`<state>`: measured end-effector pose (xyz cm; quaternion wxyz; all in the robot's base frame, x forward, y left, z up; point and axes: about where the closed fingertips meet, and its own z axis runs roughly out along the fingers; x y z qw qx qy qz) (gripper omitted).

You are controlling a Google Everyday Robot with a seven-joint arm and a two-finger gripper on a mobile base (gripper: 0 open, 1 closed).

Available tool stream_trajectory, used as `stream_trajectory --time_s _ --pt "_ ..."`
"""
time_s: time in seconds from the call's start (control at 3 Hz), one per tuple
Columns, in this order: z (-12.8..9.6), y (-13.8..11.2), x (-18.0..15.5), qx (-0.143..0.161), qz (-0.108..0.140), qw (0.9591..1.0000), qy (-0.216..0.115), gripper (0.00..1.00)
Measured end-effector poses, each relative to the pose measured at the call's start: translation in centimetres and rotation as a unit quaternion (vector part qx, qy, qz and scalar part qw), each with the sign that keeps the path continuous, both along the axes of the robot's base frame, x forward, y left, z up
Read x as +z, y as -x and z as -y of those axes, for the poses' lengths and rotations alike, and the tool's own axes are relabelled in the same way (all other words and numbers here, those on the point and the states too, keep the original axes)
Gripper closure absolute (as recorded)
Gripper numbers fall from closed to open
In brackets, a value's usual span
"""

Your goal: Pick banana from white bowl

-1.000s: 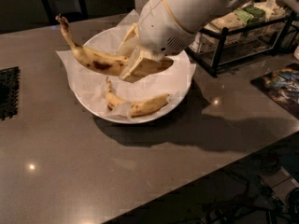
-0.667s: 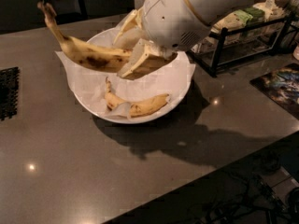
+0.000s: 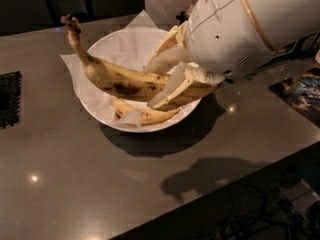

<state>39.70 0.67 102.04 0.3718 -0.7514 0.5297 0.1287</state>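
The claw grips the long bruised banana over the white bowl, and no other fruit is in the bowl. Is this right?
Not quite. The camera view shows a shorter banana lying in the white bowl. The rest holds: the claw, over the bowl, is shut on the long bruised banana.

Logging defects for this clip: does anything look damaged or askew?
The banana, held by the gripper over the white bowl, has a large dark-brown bruise. The paper liner pokes unevenly past the bowl's rim.
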Motion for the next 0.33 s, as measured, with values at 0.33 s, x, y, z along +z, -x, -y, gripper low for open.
stream_trajectory --time_s 0.33 --pt "0.0 0.0 0.0 0.0 0.0 1.0 0.0 1.0"
